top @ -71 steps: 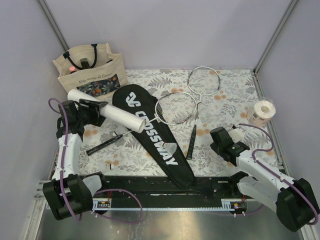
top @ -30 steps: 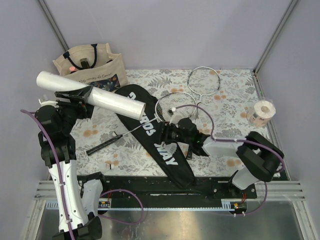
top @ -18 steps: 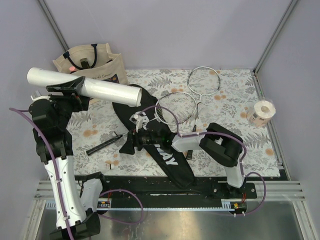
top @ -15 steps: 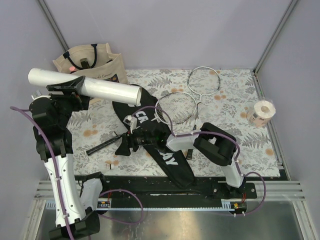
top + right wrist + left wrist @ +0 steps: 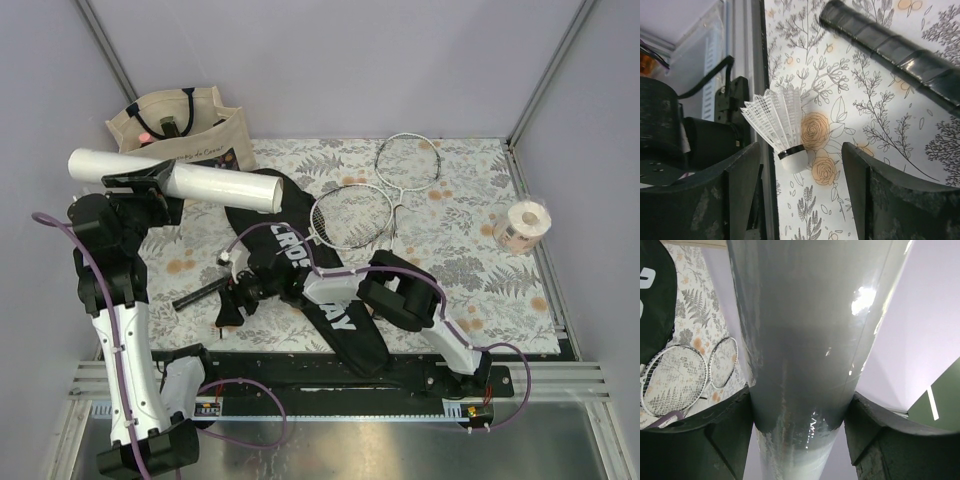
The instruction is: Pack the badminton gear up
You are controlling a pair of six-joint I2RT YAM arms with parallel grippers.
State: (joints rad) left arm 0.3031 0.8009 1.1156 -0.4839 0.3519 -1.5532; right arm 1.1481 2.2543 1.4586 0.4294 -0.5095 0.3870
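My left gripper is shut on the long white tube and holds it roughly level above the table's left side. In the left wrist view the tube fills the gap between my fingers. The black "CROSSWAY" cover lies diagonally on the mat. Two white-framed rackets lie behind it. My right arm stretches left over the cover. Its gripper is open low over the mat, with a white shuttlecock lying between the fingers, untouched. A black racket grip lies just beyond.
A beige floral tote bag stands at the back left, close behind the raised tube. A pale tape roll sits at the right edge. The black base rail runs along the mat's near edge, beside my right gripper.
My right arm has swept left across the cover to the front-left of the mat, gripper open over the shuttlecock. My left arm raised the tube off the mat, still gripping it.
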